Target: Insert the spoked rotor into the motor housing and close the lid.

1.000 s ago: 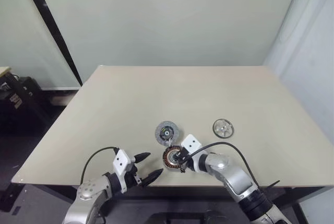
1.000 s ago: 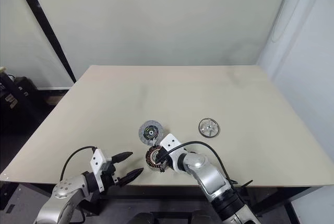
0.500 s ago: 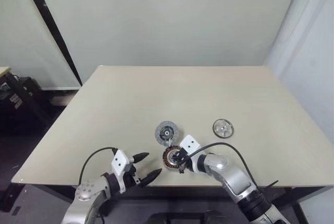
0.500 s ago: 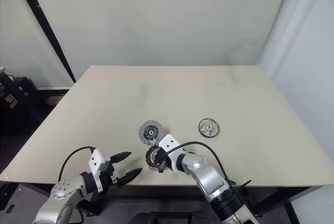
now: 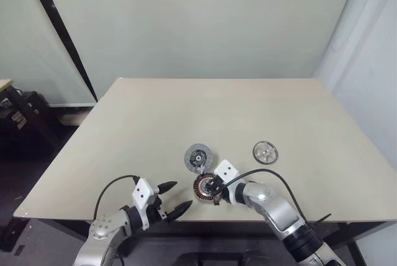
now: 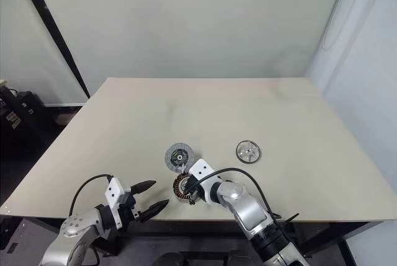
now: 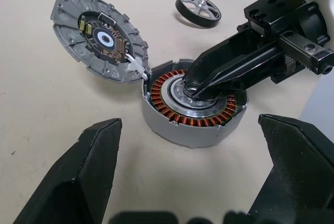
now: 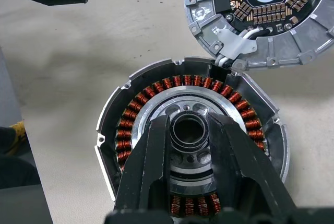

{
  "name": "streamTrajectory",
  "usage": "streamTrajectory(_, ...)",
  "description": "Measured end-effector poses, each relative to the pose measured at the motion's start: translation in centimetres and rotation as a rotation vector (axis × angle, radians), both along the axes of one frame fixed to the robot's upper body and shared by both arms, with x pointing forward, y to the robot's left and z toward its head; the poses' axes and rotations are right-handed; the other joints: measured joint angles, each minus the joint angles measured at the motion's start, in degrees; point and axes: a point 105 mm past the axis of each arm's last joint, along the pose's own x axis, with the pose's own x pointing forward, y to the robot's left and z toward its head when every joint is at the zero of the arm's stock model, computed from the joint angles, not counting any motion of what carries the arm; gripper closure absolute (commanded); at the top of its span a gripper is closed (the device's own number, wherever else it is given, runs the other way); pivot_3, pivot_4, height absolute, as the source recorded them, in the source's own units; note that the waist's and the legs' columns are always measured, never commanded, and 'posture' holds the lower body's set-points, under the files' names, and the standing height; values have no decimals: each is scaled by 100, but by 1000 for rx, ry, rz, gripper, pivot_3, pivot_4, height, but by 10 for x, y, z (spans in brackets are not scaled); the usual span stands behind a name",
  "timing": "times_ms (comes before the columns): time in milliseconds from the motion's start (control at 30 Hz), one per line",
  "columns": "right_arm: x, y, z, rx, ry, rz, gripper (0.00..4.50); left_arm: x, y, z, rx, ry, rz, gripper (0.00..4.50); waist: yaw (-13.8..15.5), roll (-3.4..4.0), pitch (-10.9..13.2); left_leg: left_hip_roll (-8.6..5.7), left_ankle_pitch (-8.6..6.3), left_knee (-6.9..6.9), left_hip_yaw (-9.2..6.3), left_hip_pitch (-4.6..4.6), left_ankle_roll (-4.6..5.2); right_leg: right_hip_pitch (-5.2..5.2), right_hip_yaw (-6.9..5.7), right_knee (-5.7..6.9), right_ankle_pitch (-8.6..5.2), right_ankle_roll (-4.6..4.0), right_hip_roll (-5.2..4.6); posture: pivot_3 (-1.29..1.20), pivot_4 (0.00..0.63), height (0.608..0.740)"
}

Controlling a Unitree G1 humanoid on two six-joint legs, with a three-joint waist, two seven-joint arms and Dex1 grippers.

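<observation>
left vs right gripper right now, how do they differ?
The left gripper is open and holds nothing; the right gripper is closed on the motor housing's central hub.
The left gripper sits apart from the motor housing at the table's near edge; the right gripper reaches into it.
Both have black fingers.

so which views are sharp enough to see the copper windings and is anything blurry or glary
Right wrist view: sharp, with each copper coil in the round silvery motor housing distinct and the right claw shut on its hub. Left wrist view: housing and grey dark-ringed lid crisp, while the open left claw's black fingers are soft up close. Left eye view: even light, faint shadows, windings tiny; no strong glare.
</observation>
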Motion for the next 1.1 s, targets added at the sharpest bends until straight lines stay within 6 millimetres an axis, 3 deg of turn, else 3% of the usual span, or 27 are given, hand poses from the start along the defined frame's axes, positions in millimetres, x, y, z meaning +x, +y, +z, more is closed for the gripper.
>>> streamTrajectory(500, 0, 0, 0, 1, 1, 0, 3746, 0, 0, 0, 0, 0, 0, 0, 0, 0, 0, 0, 0, 0, 0, 1, 0, 0, 0, 1, 0, 0, 0, 0, 0, 740)
streamTrajectory(733, -2, 4, 0, 17, 9, 4, 1468, 0, 0, 0, 1, 1, 0, 0, 1, 0, 0, 0, 0, 1, 0, 1, 0, 1, 0, 3, 0, 0, 0, 0, 0, 740)
streamTrajectory(1000, -4, 2, 9, 30, 26, -5, 1468, -1, 0, -1, 10, 2, -2, 0, 0, 0, 0, 0, 0, 2, -1, 1, 0, -1, 0, 5, 0, 0, 0, 0, 0, 740)
streamTrajectory(1100, -4, 3, 16, 41, 14, 1, 2066, -1, -1, -2, 9, 2, -2, 0, 0, 0, -1, 1, 0, -2, -1, 2, 0, -1, -1, 5, 0, 0, 0, 0, 0, 740)
